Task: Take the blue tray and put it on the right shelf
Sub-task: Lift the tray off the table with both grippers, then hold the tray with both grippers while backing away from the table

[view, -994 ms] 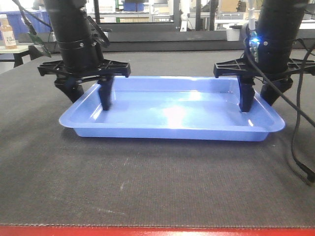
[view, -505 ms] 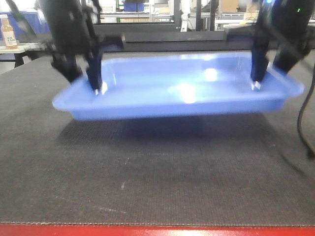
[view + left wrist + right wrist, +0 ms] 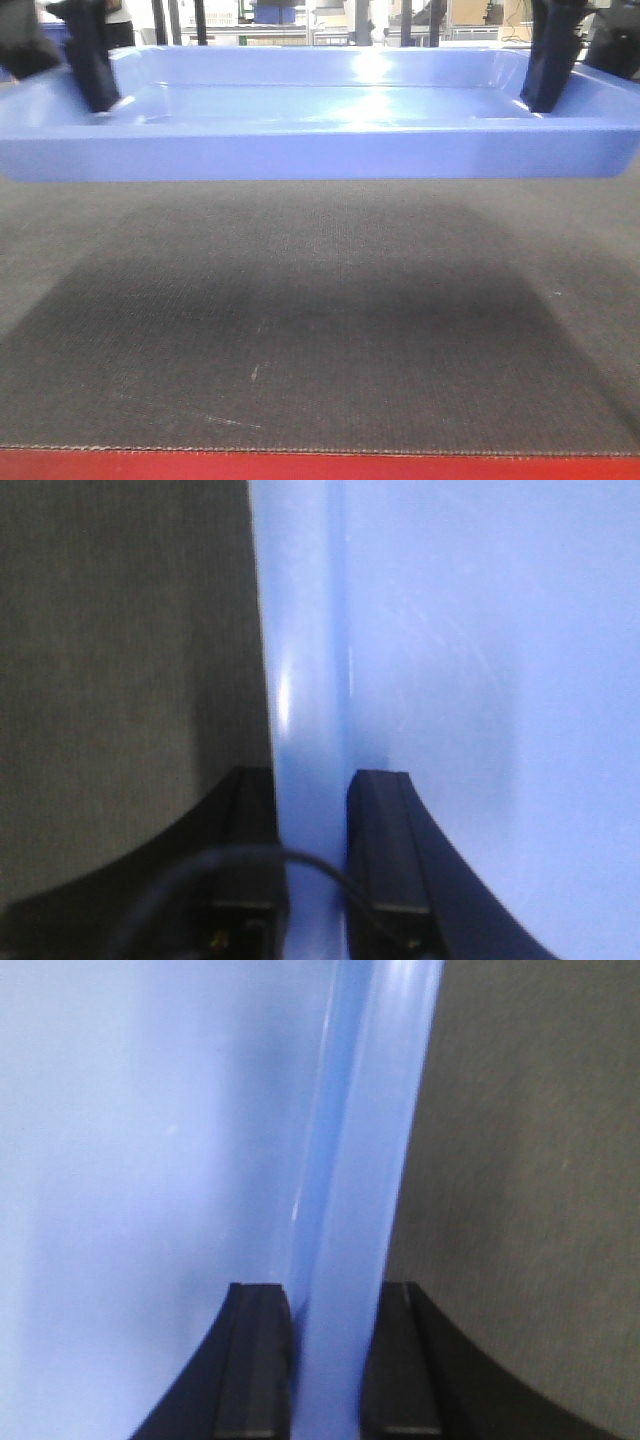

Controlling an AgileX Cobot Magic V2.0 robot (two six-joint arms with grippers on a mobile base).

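The light blue tray (image 3: 320, 150) hangs level in the air well above the dark mat (image 3: 320, 330), filling the top of the front view and casting a wide shadow. My left gripper (image 3: 60, 55) is shut on the tray's left wall; in the left wrist view the wall (image 3: 310, 730) runs between its two black fingers (image 3: 385, 850). My right gripper (image 3: 590, 50) is shut on the tray's right wall (image 3: 345, 1210), one finger inside (image 3: 255, 1360) and one outside. The right shelf is out of view.
The red front edge of the table (image 3: 320, 465) runs along the bottom. Behind the tray, shelving and black uprights (image 3: 360, 20) show in the room's background.
Both grippers have lifted the tray from the mat to a higher level, and it now looms larger and closer to the camera. The shadow below has spread.
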